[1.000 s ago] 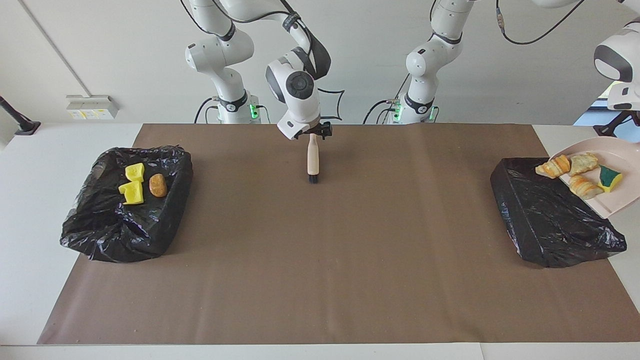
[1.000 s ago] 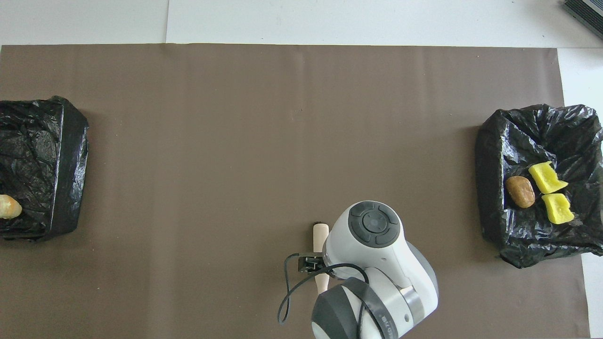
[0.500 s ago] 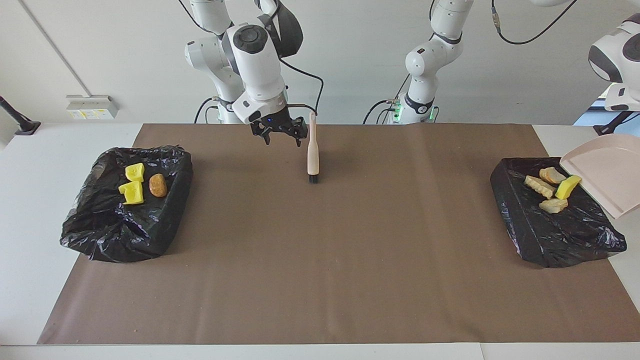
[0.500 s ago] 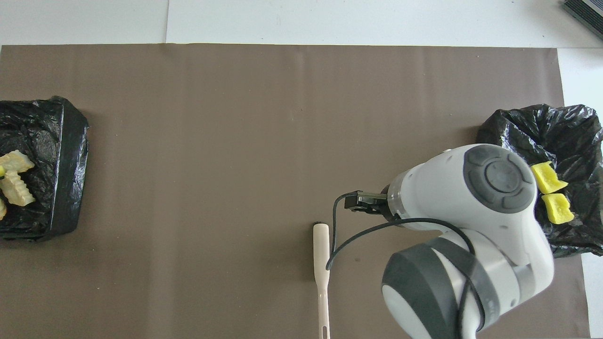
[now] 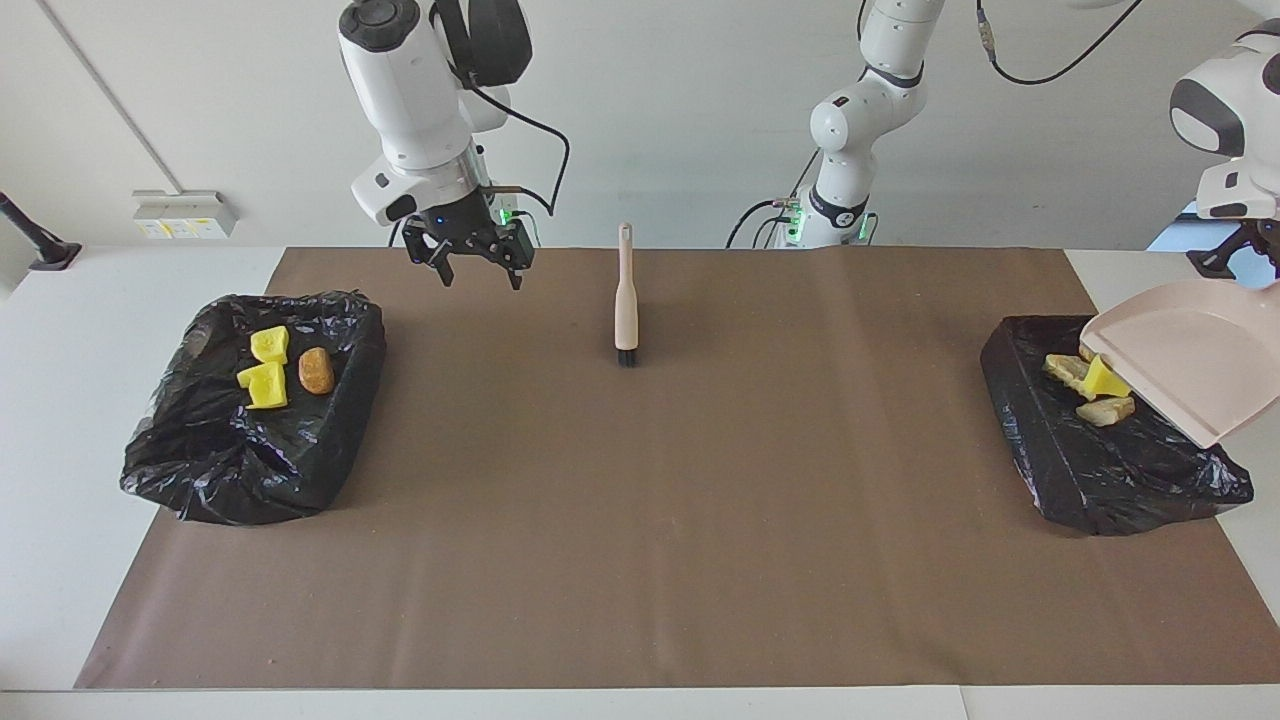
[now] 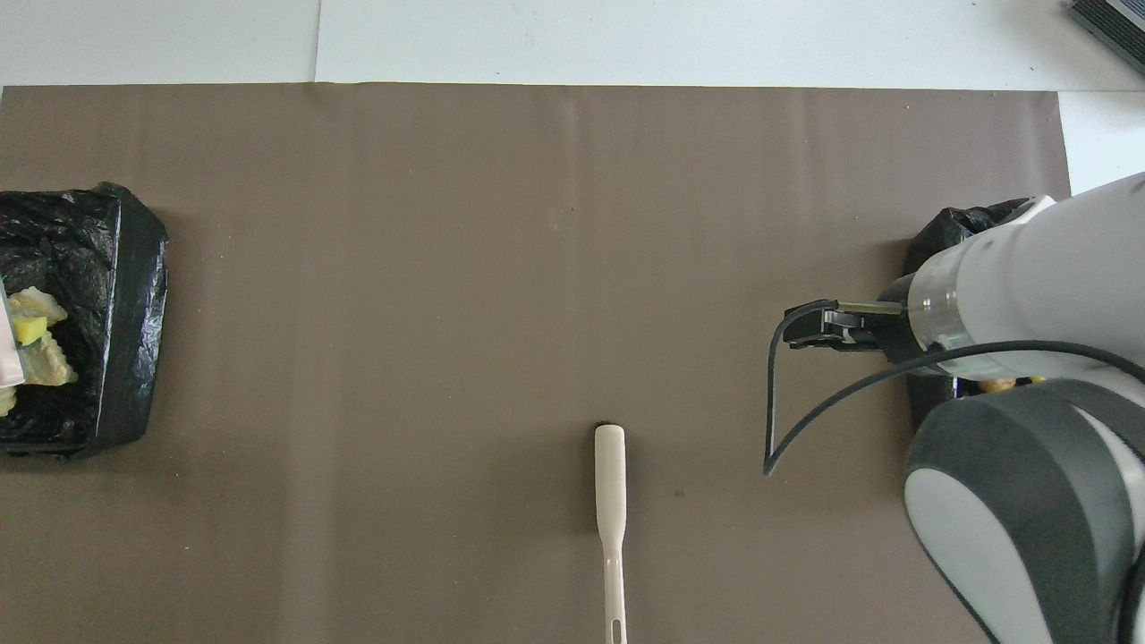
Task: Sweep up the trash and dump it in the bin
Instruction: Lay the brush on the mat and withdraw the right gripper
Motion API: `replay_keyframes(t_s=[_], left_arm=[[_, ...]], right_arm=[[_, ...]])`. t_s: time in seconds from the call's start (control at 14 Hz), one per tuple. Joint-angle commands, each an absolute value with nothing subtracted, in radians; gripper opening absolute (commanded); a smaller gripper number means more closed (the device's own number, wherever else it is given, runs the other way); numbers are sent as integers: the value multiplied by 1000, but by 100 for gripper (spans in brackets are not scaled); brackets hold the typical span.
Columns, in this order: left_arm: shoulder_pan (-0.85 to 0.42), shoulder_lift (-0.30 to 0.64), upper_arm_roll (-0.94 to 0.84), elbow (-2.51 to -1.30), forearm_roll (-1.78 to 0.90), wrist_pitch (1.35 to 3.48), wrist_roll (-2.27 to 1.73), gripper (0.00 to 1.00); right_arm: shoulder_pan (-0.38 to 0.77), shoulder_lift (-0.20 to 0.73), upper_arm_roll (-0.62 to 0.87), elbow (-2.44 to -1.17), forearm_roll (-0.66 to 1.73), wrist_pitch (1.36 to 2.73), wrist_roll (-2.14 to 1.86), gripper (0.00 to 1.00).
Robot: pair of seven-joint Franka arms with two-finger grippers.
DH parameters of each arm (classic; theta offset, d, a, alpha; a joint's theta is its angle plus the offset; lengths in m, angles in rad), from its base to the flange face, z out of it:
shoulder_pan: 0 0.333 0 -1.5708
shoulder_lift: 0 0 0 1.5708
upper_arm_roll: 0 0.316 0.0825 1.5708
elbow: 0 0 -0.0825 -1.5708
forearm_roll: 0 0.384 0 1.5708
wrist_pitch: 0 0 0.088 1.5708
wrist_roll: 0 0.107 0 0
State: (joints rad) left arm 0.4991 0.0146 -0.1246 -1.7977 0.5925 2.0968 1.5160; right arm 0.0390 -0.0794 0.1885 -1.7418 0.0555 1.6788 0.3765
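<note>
Two yellow foam chunks [image 5: 267, 365] and a tan lump [image 5: 316, 370] lie in the black-bagged bin [image 5: 200, 460] at the right arm's end. Bread-like lumps [image 5: 1105, 410] and a yellow-and-green sponge piece [image 5: 1104, 379] lie in the other black bin [image 5: 1110, 490] at the left arm's end; they also show in the overhead view [image 6: 40, 367]. My left gripper [image 5: 1238, 258] holds the empty pale pink dustpan [image 5: 1185, 370] tilted over that bin. My right gripper [image 5: 468, 262] is open and empty, raised over the mat between the brush and its bin.
The beige brush [image 5: 626, 300] stands on its bristles, handle up, mid-mat near the robots' edge; it also shows in the overhead view [image 6: 610, 501]. The brown mat [image 5: 640, 520] covers the table. My right arm hides most of its bin [image 6: 948, 233] from above.
My right gripper rose from the brush and swung toward the bin at its end. The left gripper tipped the dustpan; the bread lumps and sponge slid into the bin.
</note>
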Motion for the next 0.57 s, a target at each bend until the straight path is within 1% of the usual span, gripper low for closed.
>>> replay_keyframes(t_s=[0.0,0.14,0.29,0.36,0.5], left_arm=[[462,5,-115,-1799,468,2054,1500,0],[454,6,-117,-1798,378,2020,1480,0],[413,6,-115,-1796,264,1994,1357,0],[387,6,-115,-1798,240,1984,1271,0],[294,6,-117,-1799,224,1945,1067,0]], right_arm=[[-3,-80,177,-1658,14,1620,353,100],[-11,-101,128,-1640,17,1608,351,100],[-11,-123,62,-1637,20,1588,312,100],[-11,-124,29,-1637,20,1579,269,100],[-11,-127,-43,-1641,18,1577,151,100]])
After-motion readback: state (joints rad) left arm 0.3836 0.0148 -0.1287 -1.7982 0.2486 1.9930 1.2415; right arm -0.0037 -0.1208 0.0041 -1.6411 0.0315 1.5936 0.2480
